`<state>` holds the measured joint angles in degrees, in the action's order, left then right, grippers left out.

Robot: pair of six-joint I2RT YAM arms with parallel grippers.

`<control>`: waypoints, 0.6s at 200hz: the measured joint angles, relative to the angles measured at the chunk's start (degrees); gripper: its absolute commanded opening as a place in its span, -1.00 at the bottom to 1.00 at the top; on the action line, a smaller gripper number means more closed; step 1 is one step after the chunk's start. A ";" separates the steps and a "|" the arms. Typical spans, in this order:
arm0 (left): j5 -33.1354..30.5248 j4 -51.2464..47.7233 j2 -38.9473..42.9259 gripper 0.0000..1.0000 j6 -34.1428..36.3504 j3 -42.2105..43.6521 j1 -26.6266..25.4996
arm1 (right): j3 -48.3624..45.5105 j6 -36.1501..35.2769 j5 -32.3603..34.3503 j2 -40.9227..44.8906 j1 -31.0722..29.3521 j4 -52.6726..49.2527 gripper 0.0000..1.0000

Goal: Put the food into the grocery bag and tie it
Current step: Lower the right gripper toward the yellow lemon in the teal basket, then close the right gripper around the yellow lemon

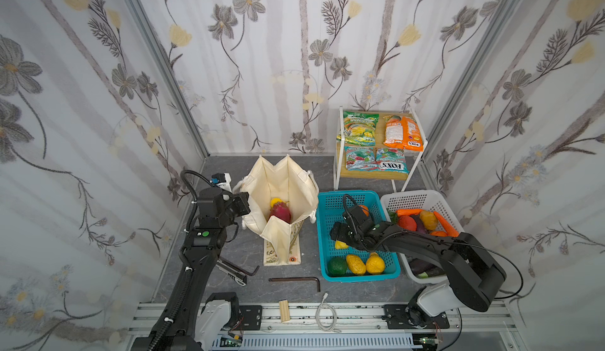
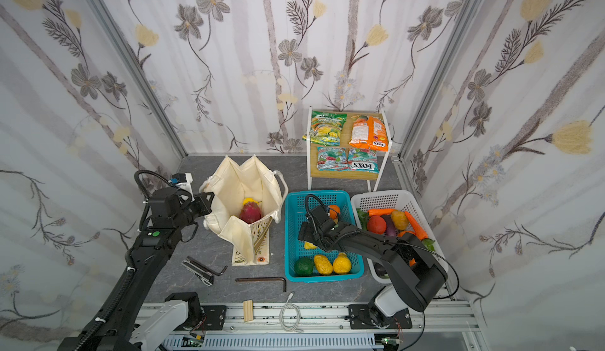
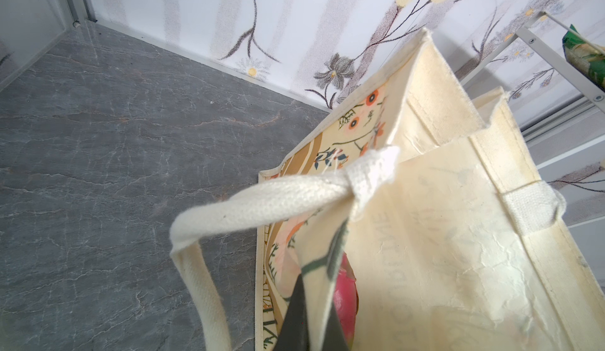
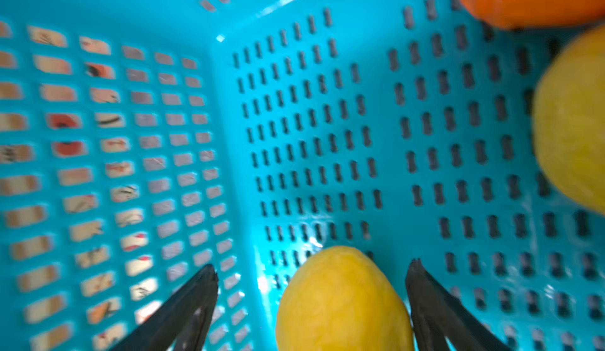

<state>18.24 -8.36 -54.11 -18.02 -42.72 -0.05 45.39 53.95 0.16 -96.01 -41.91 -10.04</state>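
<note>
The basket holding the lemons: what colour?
The basket is teal; the right wrist view shows it best.

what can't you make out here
- Yellow fruit in the grocery bag: mostly behind the dragon fruit, both top views.
- Right end effector tips: under the right arm, both top views.
- White basket near end: under that arm, both top views.
- Left end effector: cut by left wrist view's edge.

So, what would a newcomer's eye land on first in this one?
Probably the cream grocery bag standing open left of centre, a pink dragon fruit inside, its wall pinched by the shut left hand. Then the teal basket beside it, where the open right hand straddles a yellow lemon. Bright snack packets lie on the shelf at the back right.
</note>
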 measured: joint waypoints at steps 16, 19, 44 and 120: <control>0.00 0.00 -0.09 -1.00 0.00 0.00 0.00 | 1.75 -0.04 0.02 -0.83 -0.02 0.02 0.78; 0.00 0.00 -0.11 -1.00 0.00 0.00 0.00 | 2.08 -0.04 0.04 -0.96 -0.02 -0.04 0.78; 0.00 0.00 -0.11 -1.00 0.00 0.00 0.00 | 3.37 -0.09 0.26 -1.36 -0.09 -0.07 0.78; 0.02 0.00 -0.11 -1.00 0.00 0.00 -0.02 | 2.08 -2.01 10.23 0.98 -4.04 -6.64 0.76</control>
<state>18.26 -8.36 -54.22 -18.02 -42.72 -0.08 47.46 51.94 10.39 -95.02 -45.95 -16.69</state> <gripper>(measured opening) 0.051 0.883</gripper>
